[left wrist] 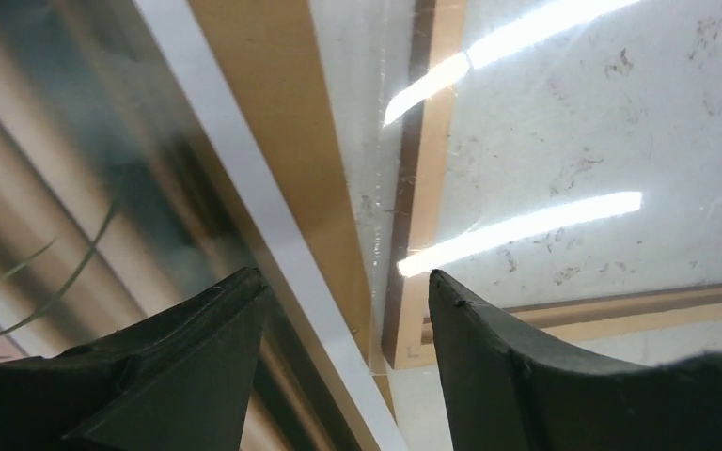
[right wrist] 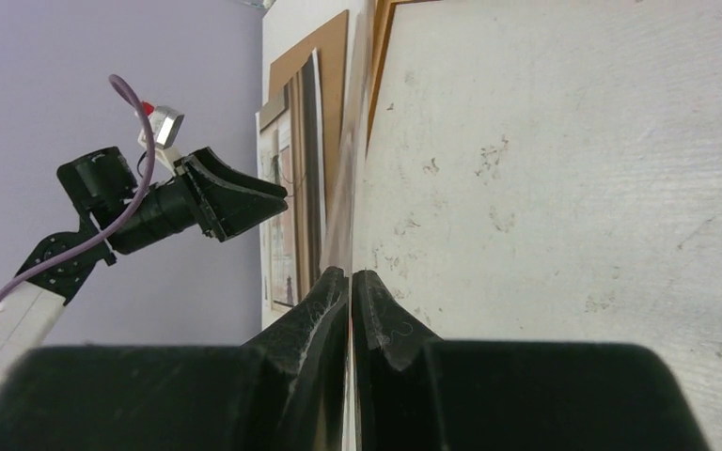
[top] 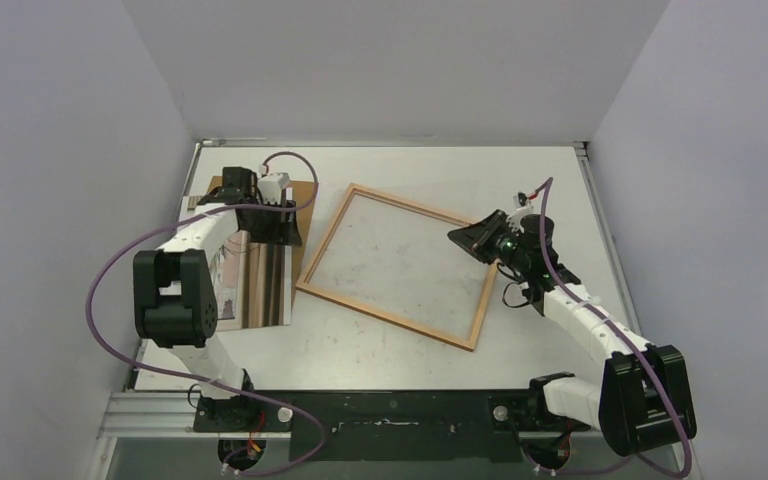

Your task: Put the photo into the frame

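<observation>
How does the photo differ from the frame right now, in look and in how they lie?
The photo is an opaque striped print; the frame is a thin wooden border around an empty middle. The photo lies at the left on a brown backing board, roughly square to the table; the frame sits mid-table, turned at an angle. The frame looks larger. Both are rectangular.

A white table with dark scuff marks stands between grey walls. On the far left part of the table lies a plain brown backing sheet.
</observation>
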